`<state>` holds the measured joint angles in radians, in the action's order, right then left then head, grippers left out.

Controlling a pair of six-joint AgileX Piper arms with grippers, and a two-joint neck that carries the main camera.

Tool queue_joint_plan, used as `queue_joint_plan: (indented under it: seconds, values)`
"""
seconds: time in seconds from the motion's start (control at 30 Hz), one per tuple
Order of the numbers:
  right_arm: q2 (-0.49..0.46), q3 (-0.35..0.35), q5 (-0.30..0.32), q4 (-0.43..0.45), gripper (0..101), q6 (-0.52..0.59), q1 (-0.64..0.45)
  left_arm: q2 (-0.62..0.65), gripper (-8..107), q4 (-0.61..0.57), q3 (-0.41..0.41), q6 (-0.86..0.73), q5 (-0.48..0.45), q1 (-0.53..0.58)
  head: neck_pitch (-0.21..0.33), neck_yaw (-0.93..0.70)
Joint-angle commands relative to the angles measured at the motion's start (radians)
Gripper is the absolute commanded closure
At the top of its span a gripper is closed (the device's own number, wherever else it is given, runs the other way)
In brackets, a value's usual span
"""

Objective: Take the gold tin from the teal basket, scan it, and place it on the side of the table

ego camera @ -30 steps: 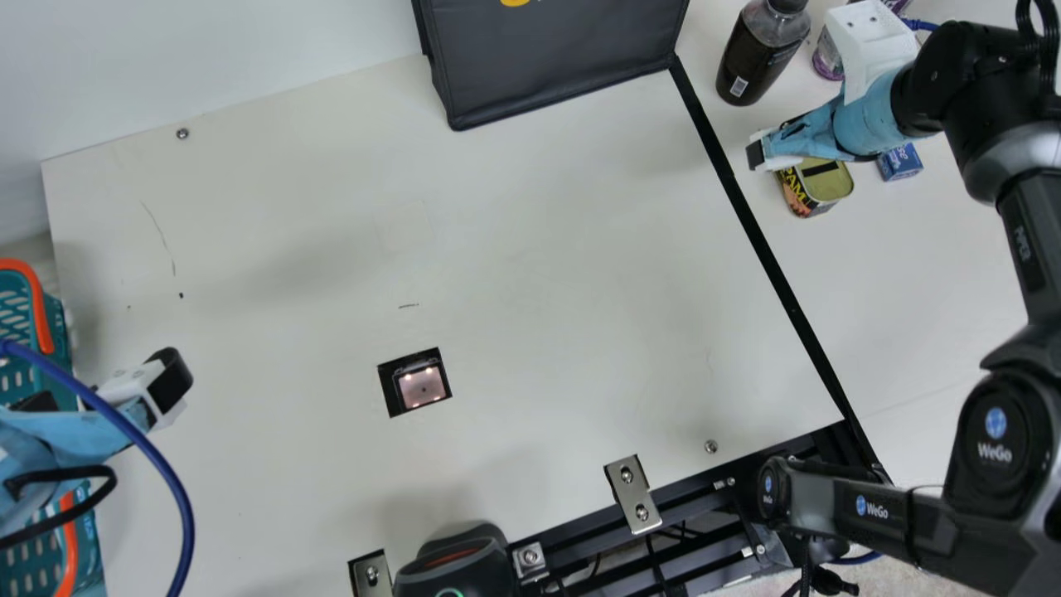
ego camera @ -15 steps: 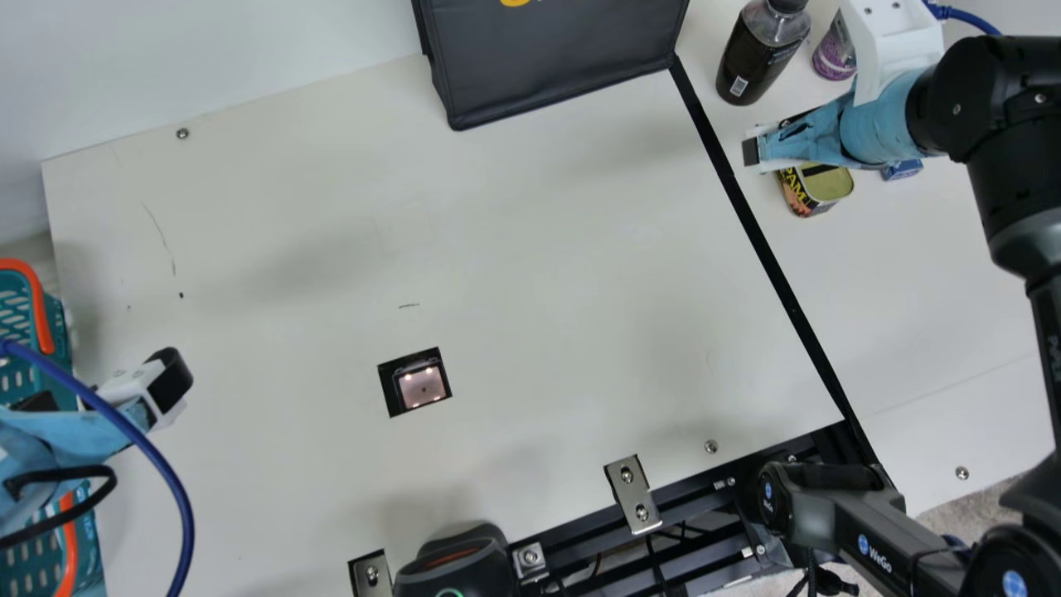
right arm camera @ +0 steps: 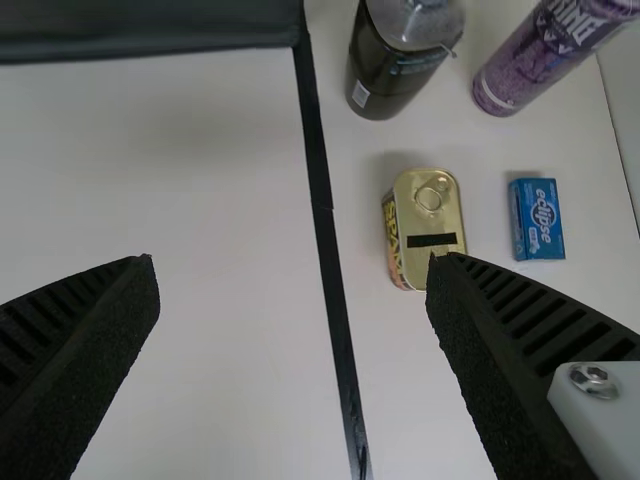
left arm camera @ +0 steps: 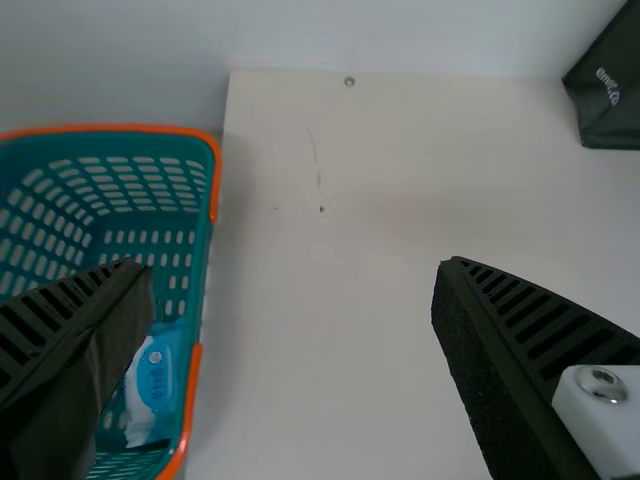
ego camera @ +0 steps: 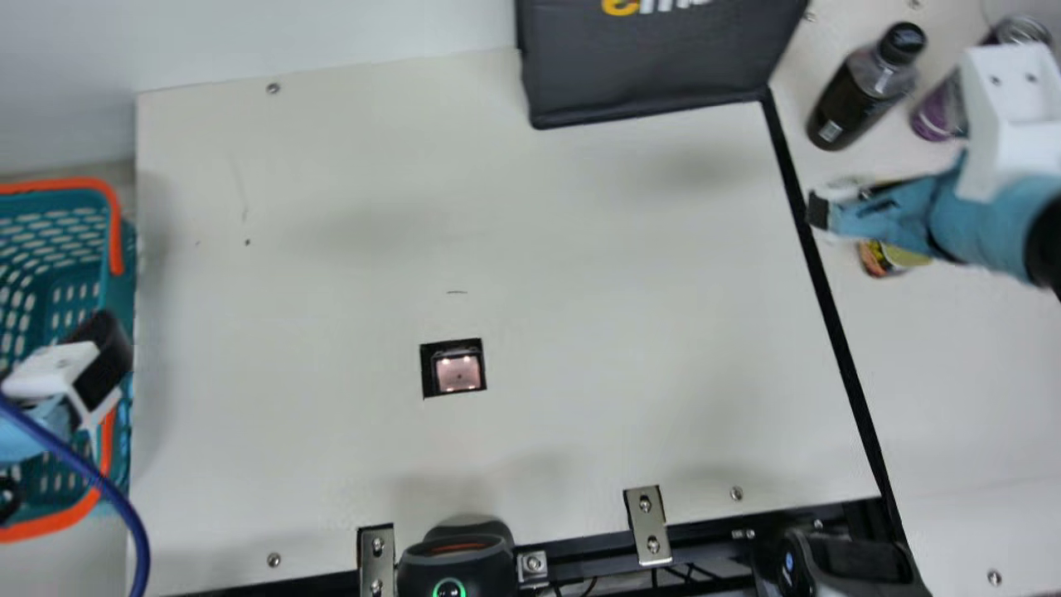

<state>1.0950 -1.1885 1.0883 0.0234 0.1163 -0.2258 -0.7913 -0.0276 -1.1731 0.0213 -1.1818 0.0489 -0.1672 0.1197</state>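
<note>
Should the right hand [right arm camera: 292, 265] dip or sweep sideways while clearing the area, a spread finger could clip the gold tin [right arm camera: 416, 212] or knock over the dark bottle [right arm camera: 385, 75], the likely cause being the little room between them. The tin stands upright on the side counter [right arm camera: 400, 380], past the black strip [right arm camera: 330, 270], below the right hand and outside its empty, wide-spread fingers; the left hand [left arm camera: 290, 268] is likewise spread and empty, beside the teal basket [left arm camera: 200, 260].
</note>
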Motion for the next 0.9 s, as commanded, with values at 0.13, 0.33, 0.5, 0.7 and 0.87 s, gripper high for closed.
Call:
queue_joint_plan:
  seconds: [0.13,0.33,0.5,0.7,0.87]
  values:
    - [-0.116,-0.009,0.037,-0.003,6,-0.034,0.074,0.038,9,0.000,-0.031,-0.021,-0.033,-0.020,0.029,-0.092]
    - [-0.221,-0.018,0.076,-0.006,6,-0.071,0.147,0.038,9,0.000,-0.031,-0.021,-0.033,-0.020,0.029,-0.092]
    - [-0.308,-0.025,0.109,-0.008,6,-0.101,0.208,0.038,9,-0.002,-0.031,-0.021,-0.033,-0.020,0.029,-0.092]
    - [-0.354,-0.029,0.132,-0.011,6,-0.116,0.238,0.038,9,-0.002,-0.031,-0.021,-0.033,-0.020,0.029,-0.092]
    - [-0.355,-0.029,0.134,-0.010,6,-0.116,0.239,0.038,9,-0.002,-0.031,-0.021,-0.033,-0.020,0.029,-0.092]
